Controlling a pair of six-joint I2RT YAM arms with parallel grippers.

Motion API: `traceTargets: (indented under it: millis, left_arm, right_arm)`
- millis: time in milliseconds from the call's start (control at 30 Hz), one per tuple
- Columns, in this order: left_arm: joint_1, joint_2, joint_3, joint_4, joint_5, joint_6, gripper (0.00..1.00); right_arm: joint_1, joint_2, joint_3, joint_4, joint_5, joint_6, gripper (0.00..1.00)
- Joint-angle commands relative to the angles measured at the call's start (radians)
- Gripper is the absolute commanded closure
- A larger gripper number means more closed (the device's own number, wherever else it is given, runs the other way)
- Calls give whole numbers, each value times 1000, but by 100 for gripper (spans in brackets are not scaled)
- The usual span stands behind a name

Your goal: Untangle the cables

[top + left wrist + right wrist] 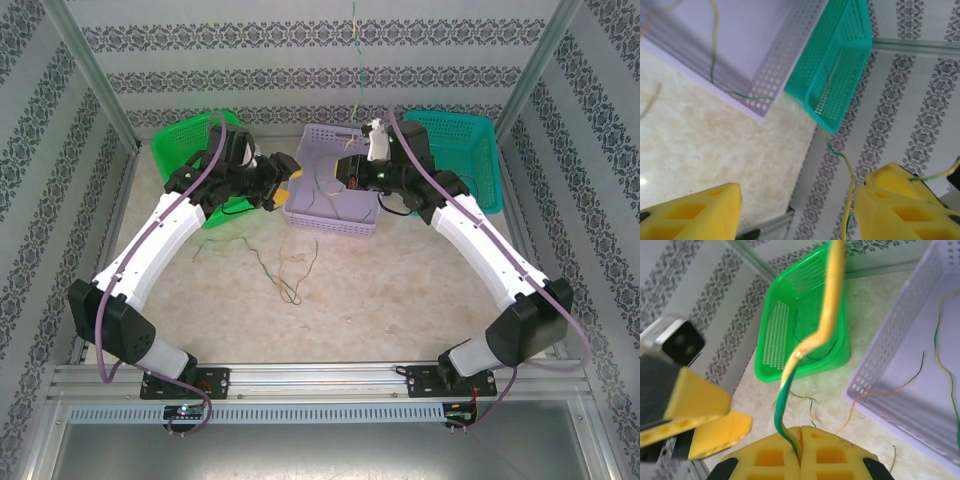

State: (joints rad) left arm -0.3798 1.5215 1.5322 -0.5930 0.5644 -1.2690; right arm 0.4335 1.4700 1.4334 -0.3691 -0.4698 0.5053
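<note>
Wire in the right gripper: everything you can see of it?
The wire is thin, insulated, striped green and yellow: greener by the grip, yellower further up. The right gripper is shut on it; it rises from between the jaws, kinks sideways once, then leaves the wrist view. From above it runs nearly straight up the picture from over the purple basket, apparently lifted off the table. Neither end can be seen.

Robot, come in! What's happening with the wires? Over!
Right gripper shut on yellow-green cable. Left gripper open, holding nothing. Other cables loose on table and in lilac basket. Nothing blocking.
</note>
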Motion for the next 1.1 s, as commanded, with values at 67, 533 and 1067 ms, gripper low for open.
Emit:
traceTargets:
  millis: [67, 533, 1067]
  left_arm:
    - [-16, 82, 49, 30, 219, -41, 51]
    - [-39, 118, 35, 52, 291, 3, 55]
    - [-45, 112, 1, 55, 90, 42, 100]
  right_arm:
    - [0, -5, -31, 37, -98, -235, 100]
    - [21, 44, -16, 2, -144, -277, 100]
    - [51, -22, -81, -31, -110, -229, 100]
